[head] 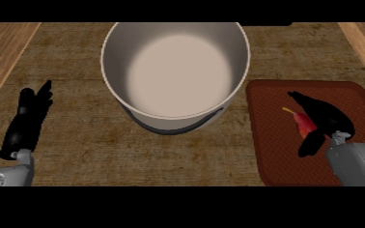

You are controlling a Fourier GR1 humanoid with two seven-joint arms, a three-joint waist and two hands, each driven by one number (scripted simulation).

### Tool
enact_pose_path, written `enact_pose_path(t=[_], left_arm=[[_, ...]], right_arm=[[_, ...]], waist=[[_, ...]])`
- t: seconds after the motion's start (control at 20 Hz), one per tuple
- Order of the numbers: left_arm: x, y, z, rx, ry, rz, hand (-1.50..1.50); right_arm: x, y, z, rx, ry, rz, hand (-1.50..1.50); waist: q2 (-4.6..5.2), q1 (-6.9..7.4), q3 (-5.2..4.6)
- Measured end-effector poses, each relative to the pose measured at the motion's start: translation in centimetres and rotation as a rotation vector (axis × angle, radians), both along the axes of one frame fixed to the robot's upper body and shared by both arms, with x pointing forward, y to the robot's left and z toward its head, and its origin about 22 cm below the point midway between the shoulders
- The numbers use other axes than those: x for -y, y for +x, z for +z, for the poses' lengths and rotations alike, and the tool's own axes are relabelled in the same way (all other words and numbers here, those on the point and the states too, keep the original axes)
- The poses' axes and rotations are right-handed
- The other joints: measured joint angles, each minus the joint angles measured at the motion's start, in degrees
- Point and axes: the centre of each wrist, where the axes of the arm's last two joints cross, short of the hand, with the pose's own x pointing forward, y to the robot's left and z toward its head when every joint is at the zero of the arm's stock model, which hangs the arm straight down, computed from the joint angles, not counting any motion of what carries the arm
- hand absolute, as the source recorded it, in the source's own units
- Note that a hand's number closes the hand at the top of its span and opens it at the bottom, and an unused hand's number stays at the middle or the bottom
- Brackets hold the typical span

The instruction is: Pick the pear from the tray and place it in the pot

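**Hovering over the pear on the tray**

Filling most of the view is the brown, worn-looking surface (71, 53), with strips of lighter wood (13, 43) along its far left and far right edges. A big round pot (118, 43) stands in the middle toward the far side, with grey walls, a pale bottom and nothing inside it. A dark handle shows under its near rim.

Right of the pot, and apart from it, lies a reddish-brown tray (274, 140) with rounded corners.

The left hand (28, 118) rests by the left edge of the view, open, with its fingers straight and pointing away from the robot. It is well clear of the pot.

The right hand (329, 116) is over the tray, right above the pear. I cannot tell whether it has closed on the fruit.

The pear (304, 123) is red with a yellowish stem. It is on the tray, partly hidden under the right hand, and it is not in the pot.
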Motion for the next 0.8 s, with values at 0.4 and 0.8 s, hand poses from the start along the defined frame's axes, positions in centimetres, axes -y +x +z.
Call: enact_pose_path(t=[0.4,0.8], left_arm=[[0.0,0.4,-0.1,-0.001,0.002,-0.002,0.0],[-0.2,0.4,-0.3,0.001,0.001,0.01,0.0]], right_arm=[[0.2,0.6,-0.9,0.089,-0.013,0.064,1.5],[0.4,0.9,0.7,0.224,-0.067,0.123,1.5]], waist=[[-0.14,0.03,-0.23],[-0.08,-0.08,-0.1]])
